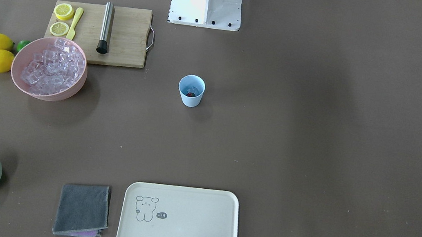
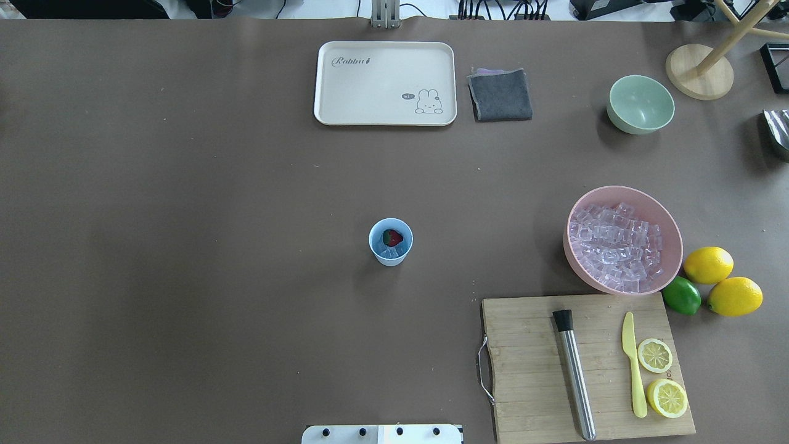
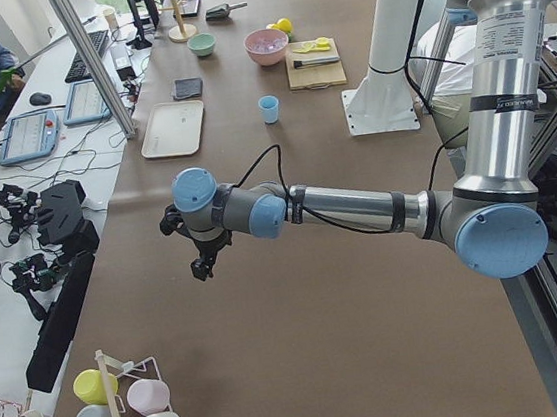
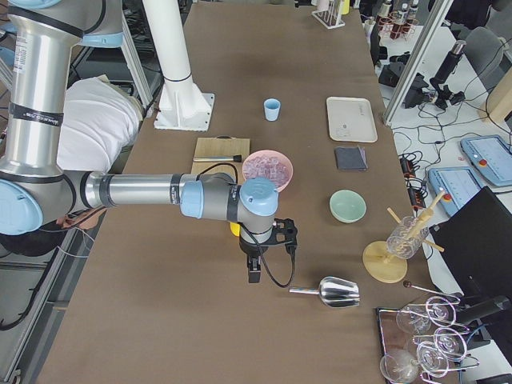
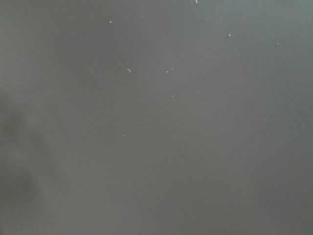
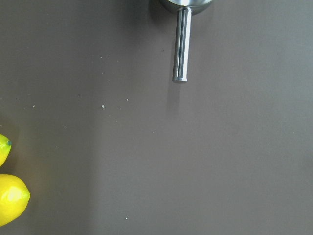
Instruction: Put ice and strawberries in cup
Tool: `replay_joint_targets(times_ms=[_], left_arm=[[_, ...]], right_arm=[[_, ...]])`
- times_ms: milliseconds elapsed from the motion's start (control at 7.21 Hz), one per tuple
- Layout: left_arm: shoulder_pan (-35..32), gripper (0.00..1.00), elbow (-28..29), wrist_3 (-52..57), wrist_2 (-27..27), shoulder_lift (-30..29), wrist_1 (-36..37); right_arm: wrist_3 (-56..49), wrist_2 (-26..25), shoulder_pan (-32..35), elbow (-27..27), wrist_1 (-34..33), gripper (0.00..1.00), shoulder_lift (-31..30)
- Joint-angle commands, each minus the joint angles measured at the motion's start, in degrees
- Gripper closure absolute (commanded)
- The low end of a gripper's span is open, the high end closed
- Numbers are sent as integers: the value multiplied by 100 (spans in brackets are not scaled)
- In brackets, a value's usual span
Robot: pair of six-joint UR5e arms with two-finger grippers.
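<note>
Cup: small pale-blue tapered tumbler, smooth plastic look, upright mid-table, well apart from everything else. Inside it, a red strawberry w/ green cap lies on clear glossy ice cubes; number not readable.

Left gripper is seen properly only in the left side view, dark and small, hanging over the bare brown table. Can't tell if its jaws are apart or together. Its wrist cam gives only blurred brown surface w/ a few specks.

Right gripper shows only in the right side view, pointing down near a shiny steel scoop; jaw state can't be told either. Right wrist cam: the scoop's round handle, its bowl cut off at the top edge, and two lemons cut off at the left edge.

Further out, a pink bowl is heaped w/ the same cubes. A lime is half hidden by it in the front view. The wooden board carries a steel rod w/ black tip, a yellow knife and 2 lemon halves.
</note>
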Motion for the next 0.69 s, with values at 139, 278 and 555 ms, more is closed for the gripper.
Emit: replay_joint_targets(times_ms=[139,278,555], left_arm=[[-609,2,199,772,131,427,440],[-646,2,243,720,122,541,449],[-673,2,287,720,131,612,414]], right_arm=[[0,-9,3,9,0,0,0],[0,0,-6,9,0,0,0],[-9,-9,3,9,0,0,0]])
